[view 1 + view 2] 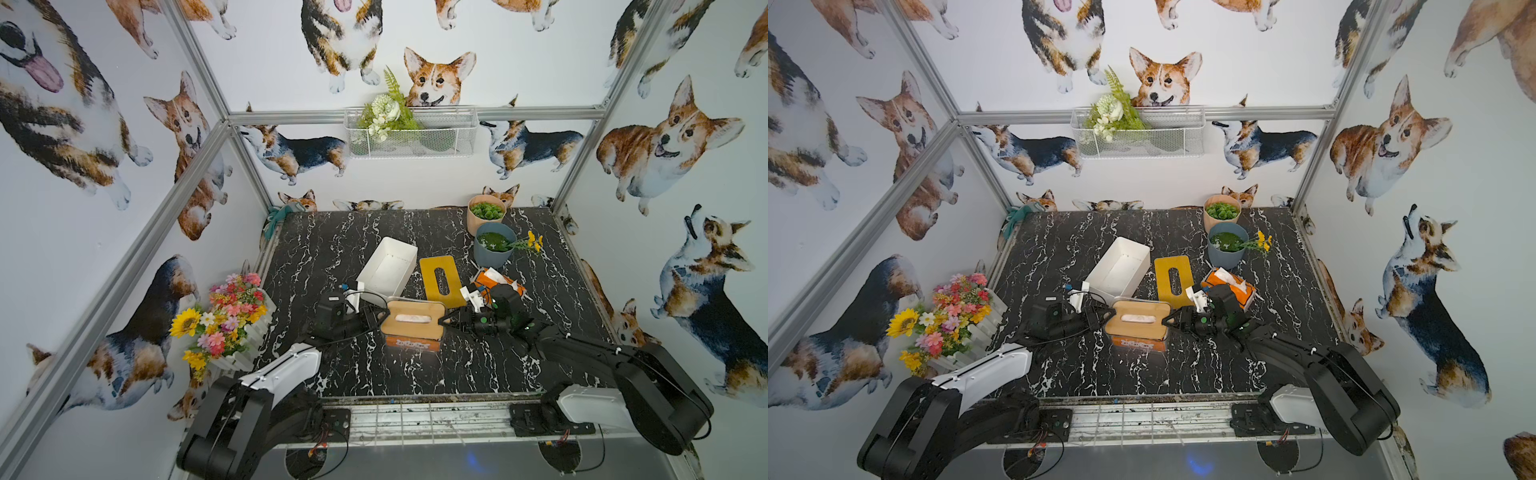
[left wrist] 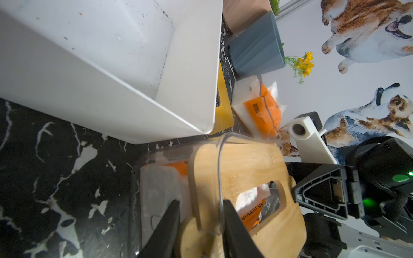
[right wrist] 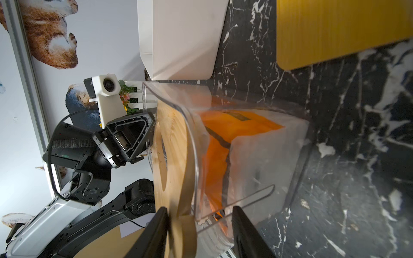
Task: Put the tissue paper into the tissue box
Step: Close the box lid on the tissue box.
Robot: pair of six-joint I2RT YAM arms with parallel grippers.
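Tissue pack (image 3: 241, 125), orange wrap, already inside clear tissue box (image 3: 257, 196), mid-table. Lies flat, long axis left-right across table, one end toward each arm. Bamboo lid (image 1: 411, 309) on top, slot along same axis, white tissue showing through. I see left gripper (image 2: 201, 202) fingers narrow, pinching lid's left end. Right gripper (image 3: 200, 208) fingers straddle lid's right end plus box wall; cannot tell if clamped.
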